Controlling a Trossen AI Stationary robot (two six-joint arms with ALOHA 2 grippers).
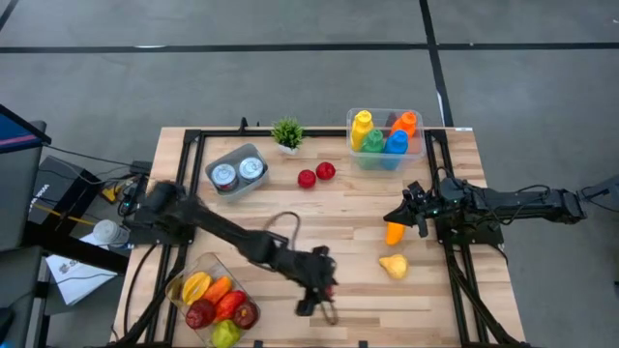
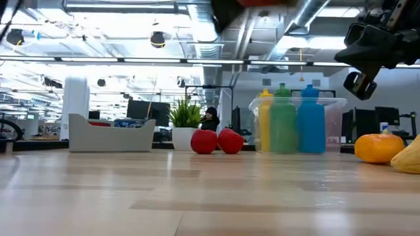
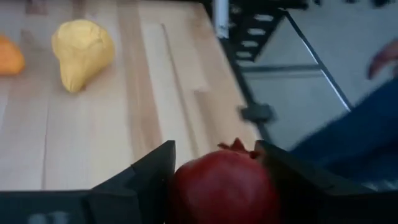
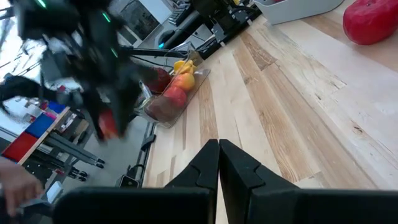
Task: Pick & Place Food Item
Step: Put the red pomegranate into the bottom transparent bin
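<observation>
Red pomegranate [image 3: 224, 190] in left hand [image 3: 217, 186] (crown points forward).

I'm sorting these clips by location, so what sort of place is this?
Probably a robotics lab in an open office or workshop hall: a wooden table on a concrete floor, exposed ceiling pipes and strip lights overhead, and desks with monitors beyond.

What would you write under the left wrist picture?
Left gripper holding a pomegranate above the table, pear beyond.
</observation>
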